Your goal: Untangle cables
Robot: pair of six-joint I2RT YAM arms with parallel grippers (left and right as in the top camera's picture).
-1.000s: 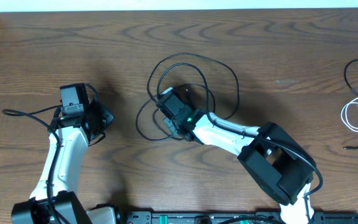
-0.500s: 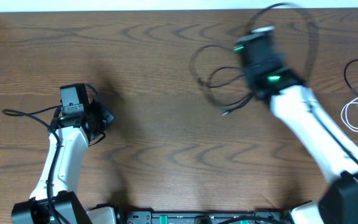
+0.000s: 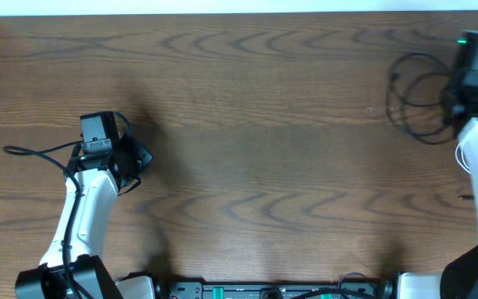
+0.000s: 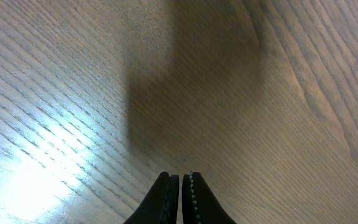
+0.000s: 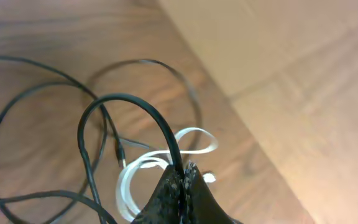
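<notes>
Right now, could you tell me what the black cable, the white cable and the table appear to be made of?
The black cable looks rubbery plastic-sheathed, slightly glossy, curving in smooth loops. The white cable is probably plastic too: a glossy, flat-looking band catching light. The table is wood or wood-look laminate: brown grain, soft glare.

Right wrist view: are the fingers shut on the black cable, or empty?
Shut on the black cable: the right fingers are pressed together, and the cable's loop rises from between their tips.
</notes>
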